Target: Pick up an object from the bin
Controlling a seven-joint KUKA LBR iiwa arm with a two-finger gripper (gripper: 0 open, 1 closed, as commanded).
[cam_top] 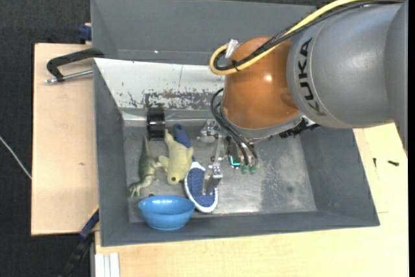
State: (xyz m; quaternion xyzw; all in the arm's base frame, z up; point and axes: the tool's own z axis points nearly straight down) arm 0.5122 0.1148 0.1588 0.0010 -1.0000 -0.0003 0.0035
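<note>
The shoe [196, 192], a small blue one with a white rim, lies right under the claw [213, 180], near the front wall of the bin [337, 204]. The claw's tip hangs over the shoe's right edge, and whether it touches the shoe is hard to say. Whether the claw is spread or pressed together I cannot tell, since the orange cover above hides much of it. Left of the claw and lower sits a blue bowl [165, 211], just beside the shoe's toe. Straight left of the claw lies a yellow soft toy [176, 159], with a green dinosaur [147, 172] beyond it. Up and left of the claw stands a black roll [155, 122].
</note>
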